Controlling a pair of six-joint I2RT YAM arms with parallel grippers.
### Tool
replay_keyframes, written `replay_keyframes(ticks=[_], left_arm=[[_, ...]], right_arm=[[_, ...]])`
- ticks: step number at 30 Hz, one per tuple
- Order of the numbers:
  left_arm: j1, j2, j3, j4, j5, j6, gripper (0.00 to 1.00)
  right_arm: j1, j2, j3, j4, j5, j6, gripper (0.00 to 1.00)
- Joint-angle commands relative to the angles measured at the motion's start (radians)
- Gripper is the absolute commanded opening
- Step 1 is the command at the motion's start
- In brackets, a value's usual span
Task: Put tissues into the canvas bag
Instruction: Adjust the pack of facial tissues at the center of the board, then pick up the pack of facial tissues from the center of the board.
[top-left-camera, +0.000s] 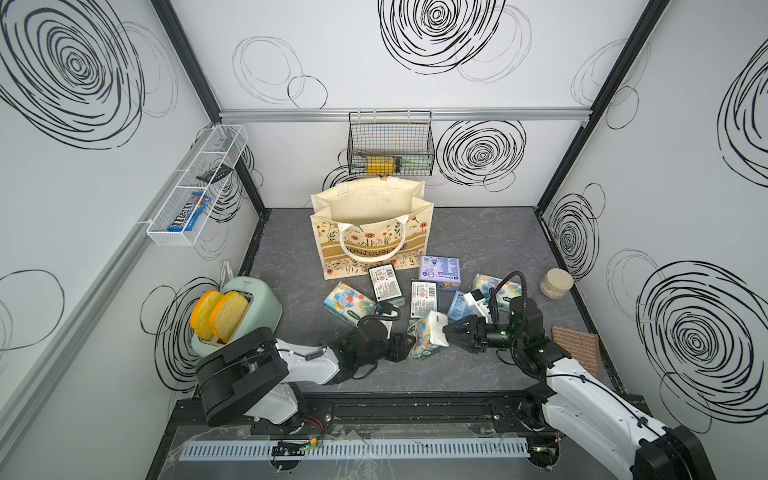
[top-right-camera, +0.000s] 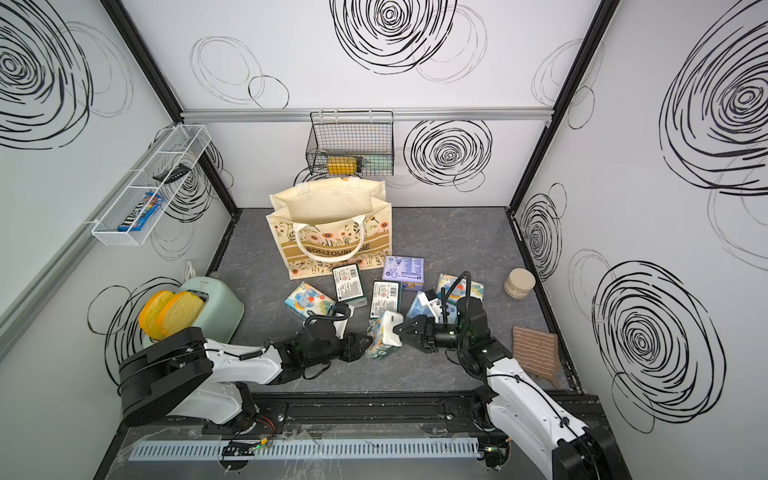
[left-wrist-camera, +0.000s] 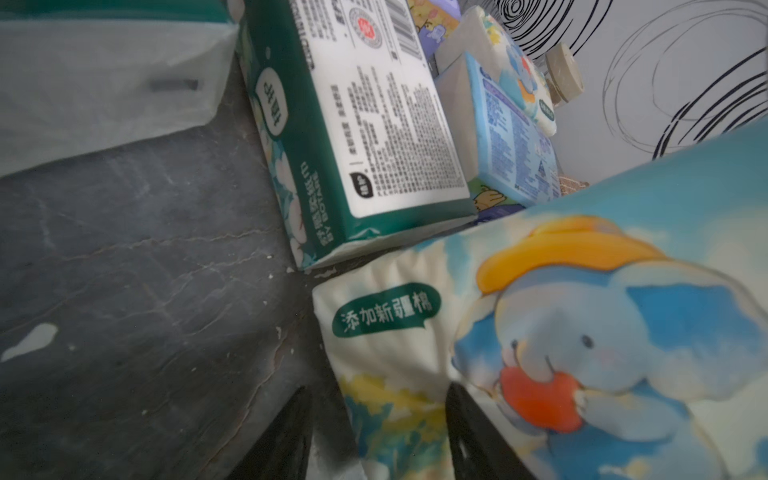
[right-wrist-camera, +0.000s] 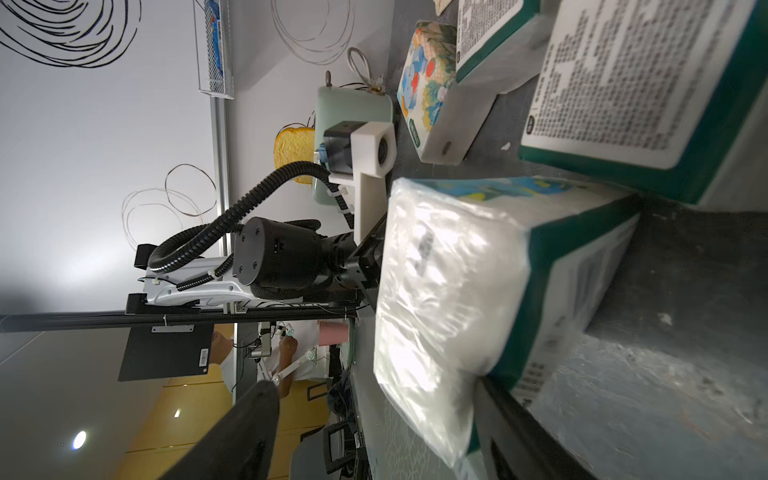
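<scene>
1. Left gripper (top-left-camera: 407, 345) jaws stand part-way apart astride one end of an elephant-print tissue pack (top-left-camera: 427, 337). I cannot tell whether they pinch it.
2. Right gripper (top-left-camera: 447, 335) jaws are spread wide around the pack's opposite, white end. In the right wrist view one finger (right-wrist-camera: 528, 436) touches the wrap and the other stands clear of it.
3. That pack sits tilted toward the front edge of the surface, about midway between the side edges, just beside a dark green pack (top-left-camera: 424, 297).
4. More tissues lie on the surface between the grippers and the bag:
   - a second dark green pack (top-left-camera: 386, 283)
   - a purple pack (top-left-camera: 440, 272)
   - a light blue pack (top-left-camera: 458, 306)
   - another elephant-print pack (top-left-camera: 347, 301)
   - a third elephant-print pack (top-left-camera: 484, 282)
5. The canvas bag (top-left-camera: 370, 249) stands upright with its mouth open, nearer the back edge.
6. A beige jar (top-left-camera: 556, 282) stands by the right edge.
</scene>
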Motion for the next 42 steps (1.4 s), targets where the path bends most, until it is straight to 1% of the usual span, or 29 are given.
replay_keyframes(ticks=[1, 3, 5, 7, 8, 9, 12, 14, 18, 19, 20, 22, 26, 27, 28, 31, 32, 33, 35, 38, 39, 42], left_arm=[[0.006, -0.024, -0.027, -0.044, 0.036, 0.019, 0.56], [0.013, -0.030, -0.037, -0.040, 0.033, 0.021, 0.56], [0.017, -0.028, -0.048, -0.032, 0.034, 0.022, 0.56], [0.019, -0.023, -0.058, -0.025, 0.036, 0.021, 0.56], [0.019, -0.022, -0.066, -0.025, 0.038, 0.019, 0.56], [0.021, -0.023, -0.072, 0.011, 0.040, 0.015, 0.56], [0.021, -0.027, -0.084, 0.026, 0.041, 0.012, 0.56], [0.022, -0.037, -0.087, 0.024, 0.040, 0.011, 0.56], [0.027, -0.076, -0.094, 0.002, 0.038, 0.014, 0.56], [0.032, -0.093, -0.096, -0.007, 0.037, 0.015, 0.56], [0.035, -0.111, -0.098, -0.011, 0.035, 0.017, 0.56], [0.046, -0.153, -0.100, -0.064, 0.031, 0.025, 0.56], [0.073, -0.247, -0.103, -0.138, 0.037, 0.039, 0.57], [0.077, -0.272, -0.103, -0.155, 0.040, 0.039, 0.58], [0.080, -0.306, -0.103, -0.178, 0.040, 0.039, 0.62], [0.082, -0.429, -0.105, -0.230, 0.049, 0.035, 0.66], [0.082, -0.477, -0.105, -0.255, 0.045, 0.030, 0.69], [0.083, -0.532, -0.099, -0.298, 0.033, 0.026, 0.73], [0.087, -0.634, -0.074, -0.408, -0.007, 0.035, 0.83], [0.098, -0.772, -0.027, -0.579, -0.050, 0.053, 0.92], [0.103, -0.809, -0.010, -0.626, -0.052, 0.057, 0.98], [0.120, -0.895, 0.052, -0.761, -0.033, 0.077, 0.96]], right_arm=[[0.026, 0.038, 0.023, 0.028, 0.027, 0.012, 0.78], [0.041, 0.065, 0.057, -0.053, 0.070, -0.053, 0.78], [0.058, 0.086, 0.097, -0.153, 0.141, -0.126, 0.77], [0.071, 0.102, 0.097, -0.136, 0.146, -0.122, 0.77], [0.077, 0.108, 0.101, -0.144, 0.162, -0.126, 0.77], [0.083, 0.109, 0.109, -0.170, 0.187, -0.147, 0.77], [0.117, 0.111, 0.182, -0.334, 0.329, -0.267, 0.79], [0.158, 0.119, 0.252, -0.452, 0.441, -0.349, 0.81], [0.276, 0.145, 0.375, -0.602, 0.679, -0.428, 0.85], [0.313, 0.159, 0.408, -0.643, 0.747, -0.439, 0.86], [0.349, 0.175, 0.439, -0.679, 0.819, -0.443, 0.92], [0.407, 0.208, 0.483, -0.724, 0.918, -0.446, 0.97], [0.503, 0.286, 0.557, -0.815, 1.120, -0.424, 0.99], [0.523, 0.307, 0.573, -0.833, 1.157, -0.414, 0.99], [0.544, 0.327, 0.591, -0.847, 1.183, -0.405, 0.99], [0.601, 0.378, 0.639, -0.861, 1.216, -0.380, 0.99], [0.616, 0.392, 0.652, -0.863, 1.224, -0.373, 0.98], [0.632, 0.406, 0.669, -0.869, 1.235, -0.364, 0.97], [0.656, 0.429, 0.695, -0.874, 1.255, -0.361, 0.97], [0.681, 0.464, 0.733, -0.886, 1.287, -0.358, 0.96], [0.688, 0.479, 0.746, -0.894, 1.298, -0.355, 0.96], [0.707, 0.521, 0.774, -0.923, 1.332, -0.344, 0.96]])
